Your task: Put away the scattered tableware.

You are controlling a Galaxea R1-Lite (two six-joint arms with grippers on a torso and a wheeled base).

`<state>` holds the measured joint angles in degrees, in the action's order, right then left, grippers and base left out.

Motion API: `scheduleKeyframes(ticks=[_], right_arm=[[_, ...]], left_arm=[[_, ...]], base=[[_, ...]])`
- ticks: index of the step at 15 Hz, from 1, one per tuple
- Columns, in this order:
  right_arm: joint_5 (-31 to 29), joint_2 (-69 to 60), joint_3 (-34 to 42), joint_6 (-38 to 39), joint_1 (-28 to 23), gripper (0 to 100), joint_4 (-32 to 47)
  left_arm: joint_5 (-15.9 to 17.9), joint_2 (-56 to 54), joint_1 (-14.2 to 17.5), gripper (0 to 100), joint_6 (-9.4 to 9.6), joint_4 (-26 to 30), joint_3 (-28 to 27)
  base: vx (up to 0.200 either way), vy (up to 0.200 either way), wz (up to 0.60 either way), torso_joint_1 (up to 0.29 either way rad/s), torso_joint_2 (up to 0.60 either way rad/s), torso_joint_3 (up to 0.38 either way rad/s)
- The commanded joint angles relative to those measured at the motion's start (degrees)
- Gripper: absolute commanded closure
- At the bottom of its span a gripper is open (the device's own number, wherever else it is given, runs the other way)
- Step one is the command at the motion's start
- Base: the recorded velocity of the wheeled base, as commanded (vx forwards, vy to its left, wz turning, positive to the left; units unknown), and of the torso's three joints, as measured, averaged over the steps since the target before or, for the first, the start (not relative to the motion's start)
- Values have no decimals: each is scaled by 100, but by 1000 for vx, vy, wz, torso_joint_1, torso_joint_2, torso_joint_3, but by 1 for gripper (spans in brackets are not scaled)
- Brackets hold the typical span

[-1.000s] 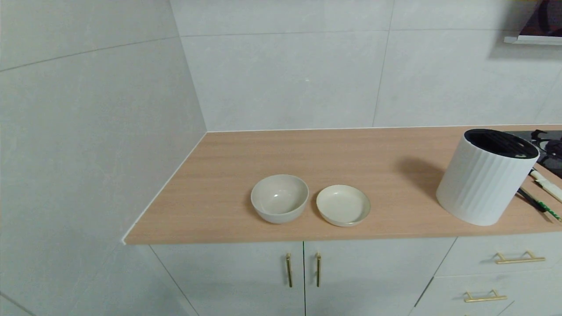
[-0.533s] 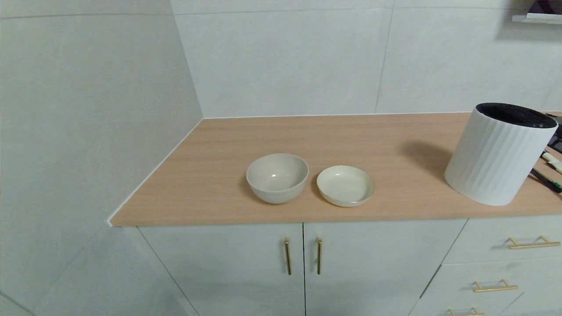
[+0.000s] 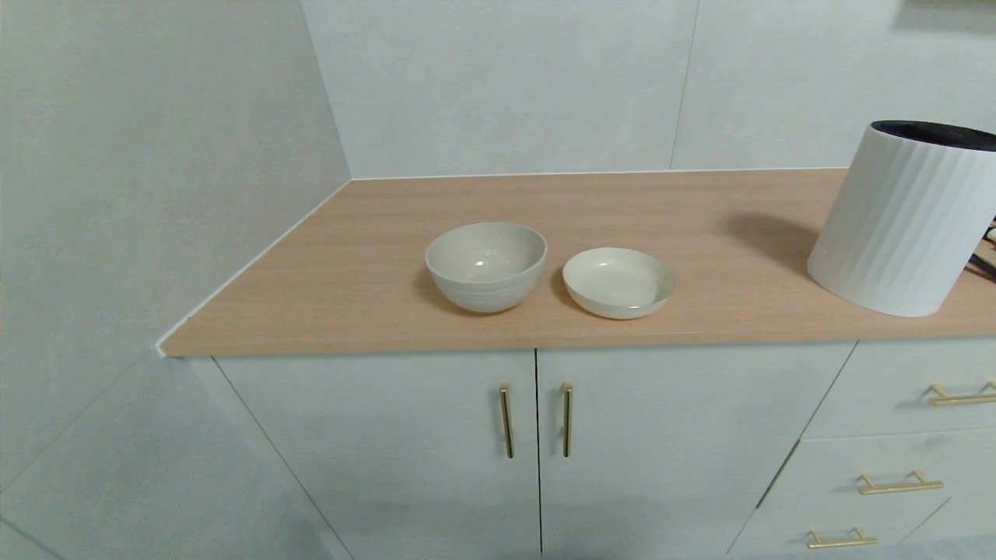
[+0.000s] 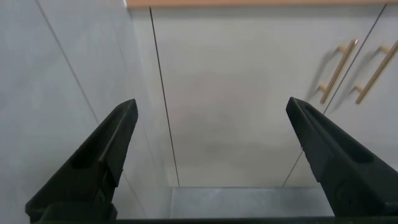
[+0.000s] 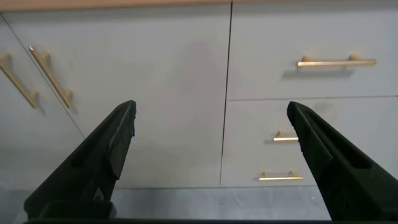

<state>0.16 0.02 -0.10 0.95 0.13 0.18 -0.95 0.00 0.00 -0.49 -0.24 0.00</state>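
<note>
The grey bowl sits upright on the wooden table, near its front edge. Just to the right of the bowl, not touching it, lies the cream shallow dish. Well to the bowl's right stands a white ribbed canister with a dark top. Below the bowl are two shut cabinet doors with brass handles. The left tool is spread wide and holds nothing, facing the cabinet front beneath the bowl. The right tool is equally wide and empty, facing the drawers.
</note>
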Motion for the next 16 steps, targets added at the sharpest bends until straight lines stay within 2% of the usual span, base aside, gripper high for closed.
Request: scheduleKeyframes(ticks=[1,12,16], right_arm=[[2,-2,1,2,4,0,-1],[-7,-2,1,2,-5,0,-1],[-7,-2,1,2,4,0,-1]], left_arm=[[-2,0,0,0,-4,-2,0],[-2,0,0,0,-4,7,0],[-2,0,0,0,-4,-2,0]], base=[[0,0,0,-193,471,276],[0,0,0,-154,456,298],[0,0,0,-29,121,80]])
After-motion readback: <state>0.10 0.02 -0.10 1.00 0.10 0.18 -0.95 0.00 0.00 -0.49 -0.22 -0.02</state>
